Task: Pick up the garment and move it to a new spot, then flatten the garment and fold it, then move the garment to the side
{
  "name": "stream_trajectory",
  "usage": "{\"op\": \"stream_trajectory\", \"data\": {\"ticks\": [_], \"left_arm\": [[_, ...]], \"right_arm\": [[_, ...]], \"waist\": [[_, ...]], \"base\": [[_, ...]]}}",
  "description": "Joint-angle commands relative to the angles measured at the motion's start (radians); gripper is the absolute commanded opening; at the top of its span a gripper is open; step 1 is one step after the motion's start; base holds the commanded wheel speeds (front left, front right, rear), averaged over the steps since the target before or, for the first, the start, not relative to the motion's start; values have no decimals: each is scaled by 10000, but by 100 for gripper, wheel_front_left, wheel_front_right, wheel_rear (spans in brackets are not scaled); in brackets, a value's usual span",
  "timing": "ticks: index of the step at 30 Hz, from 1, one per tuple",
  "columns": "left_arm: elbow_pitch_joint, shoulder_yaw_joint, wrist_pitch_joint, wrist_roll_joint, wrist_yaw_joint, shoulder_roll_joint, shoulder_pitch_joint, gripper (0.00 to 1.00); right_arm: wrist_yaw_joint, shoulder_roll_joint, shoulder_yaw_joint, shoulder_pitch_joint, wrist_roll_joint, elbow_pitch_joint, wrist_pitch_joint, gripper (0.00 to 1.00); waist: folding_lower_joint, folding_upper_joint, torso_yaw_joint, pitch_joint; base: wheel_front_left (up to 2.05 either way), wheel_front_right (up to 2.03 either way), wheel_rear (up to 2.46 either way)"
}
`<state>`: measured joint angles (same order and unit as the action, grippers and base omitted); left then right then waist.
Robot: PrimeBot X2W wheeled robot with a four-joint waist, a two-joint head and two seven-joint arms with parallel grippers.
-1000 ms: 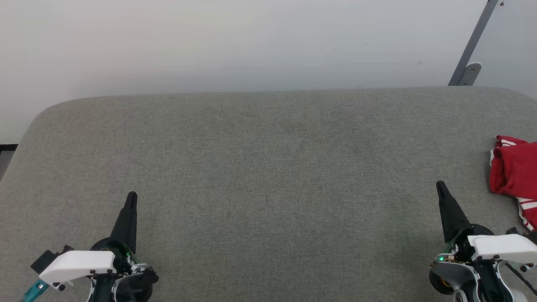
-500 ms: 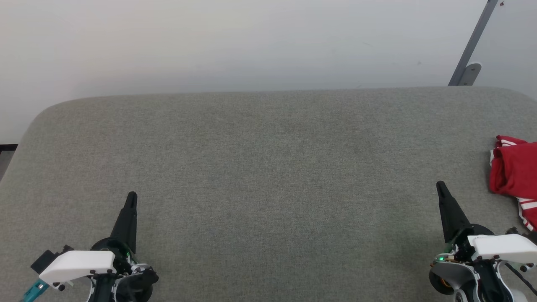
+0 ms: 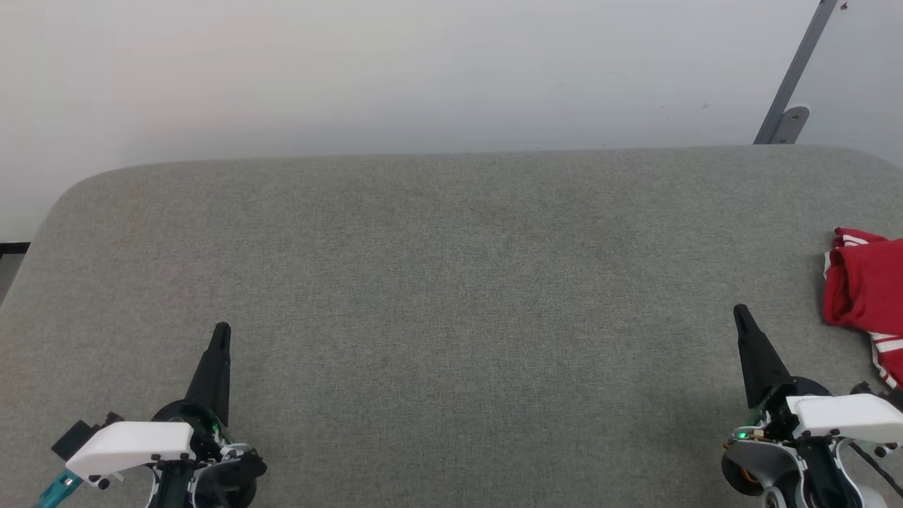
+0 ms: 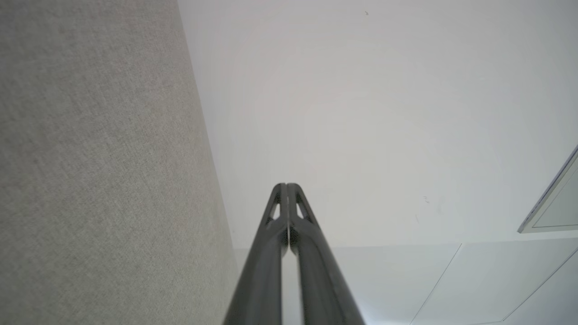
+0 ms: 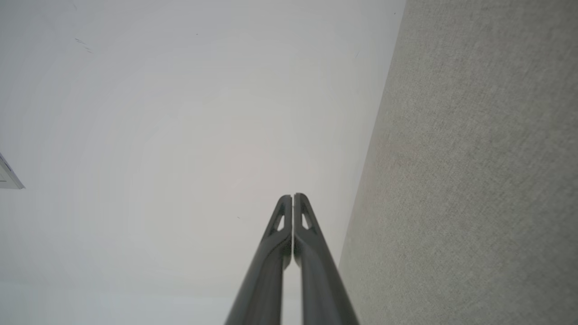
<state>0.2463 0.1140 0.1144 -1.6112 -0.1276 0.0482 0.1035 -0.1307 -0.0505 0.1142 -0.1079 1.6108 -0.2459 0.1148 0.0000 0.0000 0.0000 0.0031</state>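
One crumpled red garment (image 3: 864, 293) lies at the right edge of the bench (image 3: 451, 282), cut off by my head view, so I cannot tell its long axis. Striped red-and-white trim shows on its near side. It sits near my right end effector (image 3: 741, 314), off to its right, and well apart from the left end effector (image 3: 221, 331). Both are pressed together, empty. I'd reach with the right arm.

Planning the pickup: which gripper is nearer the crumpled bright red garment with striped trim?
Right. The right gripper is just left of the red garment; the left gripper is far to its left.
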Motion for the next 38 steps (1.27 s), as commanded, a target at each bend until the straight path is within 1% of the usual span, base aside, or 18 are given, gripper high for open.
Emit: {"op": "stream_trajectory", "data": {"ticks": [1,38], "left_arm": [[-7,-8,30,-32,-57,24,129,0],[-8,-7,29,-34,-57,24,129,0]], "right_arm": [[0,17,10,-32,39,20,26,0],[0,17,3,-32,41,20,24,0]], "waist": [[0,0,0,0],[0,0,0,0]], "base": [[0,0,0],[0,0,0]]}}
